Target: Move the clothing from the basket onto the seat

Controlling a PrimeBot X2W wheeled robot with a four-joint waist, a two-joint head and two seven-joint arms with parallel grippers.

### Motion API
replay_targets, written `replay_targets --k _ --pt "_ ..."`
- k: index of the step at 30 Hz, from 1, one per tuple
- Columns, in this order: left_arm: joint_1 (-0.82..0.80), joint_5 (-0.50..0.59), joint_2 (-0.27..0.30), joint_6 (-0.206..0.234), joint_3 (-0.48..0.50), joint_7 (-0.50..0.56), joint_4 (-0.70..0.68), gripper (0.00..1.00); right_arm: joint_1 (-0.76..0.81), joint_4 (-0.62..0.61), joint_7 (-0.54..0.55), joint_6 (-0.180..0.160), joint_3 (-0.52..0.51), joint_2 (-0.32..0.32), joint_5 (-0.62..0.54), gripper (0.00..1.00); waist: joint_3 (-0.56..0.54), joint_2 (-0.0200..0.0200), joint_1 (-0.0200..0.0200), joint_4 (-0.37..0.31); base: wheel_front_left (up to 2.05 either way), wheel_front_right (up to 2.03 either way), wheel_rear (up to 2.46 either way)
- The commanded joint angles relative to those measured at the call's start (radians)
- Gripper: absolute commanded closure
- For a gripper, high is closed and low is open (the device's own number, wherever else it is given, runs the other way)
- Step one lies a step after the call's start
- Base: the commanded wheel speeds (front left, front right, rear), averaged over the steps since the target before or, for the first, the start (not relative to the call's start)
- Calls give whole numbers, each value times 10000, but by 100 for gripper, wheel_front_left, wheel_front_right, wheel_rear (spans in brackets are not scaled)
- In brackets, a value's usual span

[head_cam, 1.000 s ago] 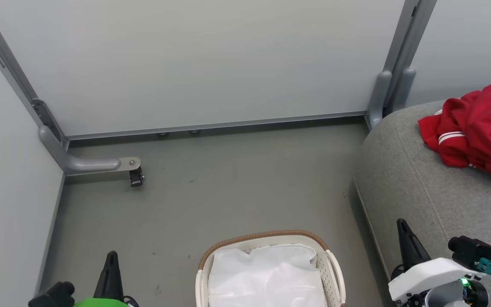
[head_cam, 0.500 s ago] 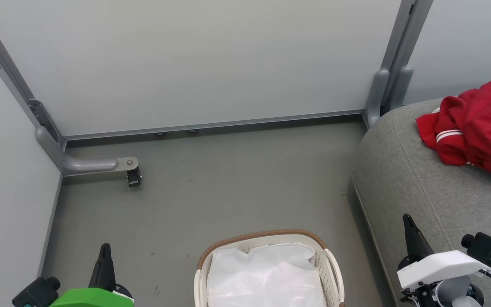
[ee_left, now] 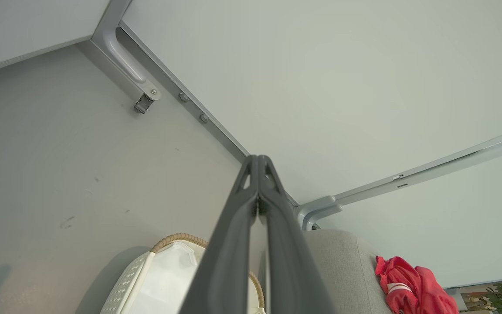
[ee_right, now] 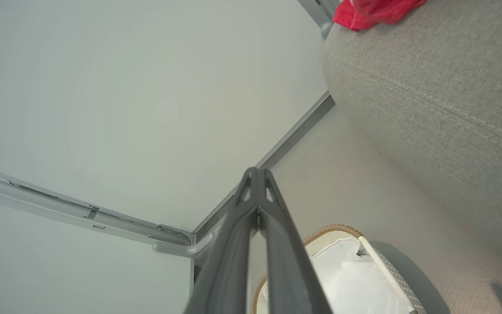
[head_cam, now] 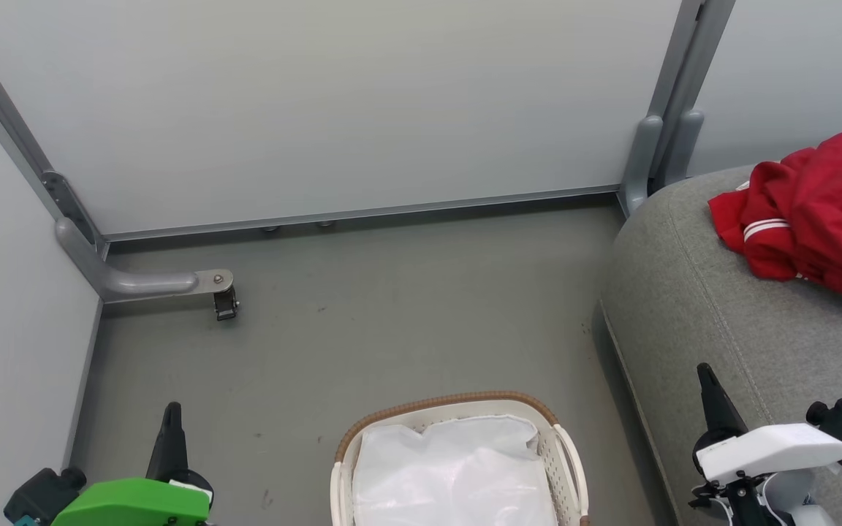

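Basket (head_cam: 450,401) holding white liner (head_cam: 457,467), red clothing (head_cam: 823,204) on seat (head_cam: 721,307), left claw (head_cam: 171,408) and right claw (head_cam: 704,370) pressed together

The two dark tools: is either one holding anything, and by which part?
Nothing is held. The left tool and right tool are both shut and empty; the clothing lies loose on the seat.

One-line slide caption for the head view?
Red clothing lies on the grey seat; basket shows white liner; left tool and right tool shut.
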Motion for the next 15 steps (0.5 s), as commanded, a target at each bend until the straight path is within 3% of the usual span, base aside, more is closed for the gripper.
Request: replay_targets --k 1,15 --pt "-308 -315 25 -65 72 84 -114 100 -253 -155 81 -6 -71 -65 334 100 4 39 0 -9 0 0 0" --pt "-549 -1707 27 -107 287 498 -160 100 -323 -212 484 -6 -248 -74 1840 100 38 49 0 -86 0 0 0"
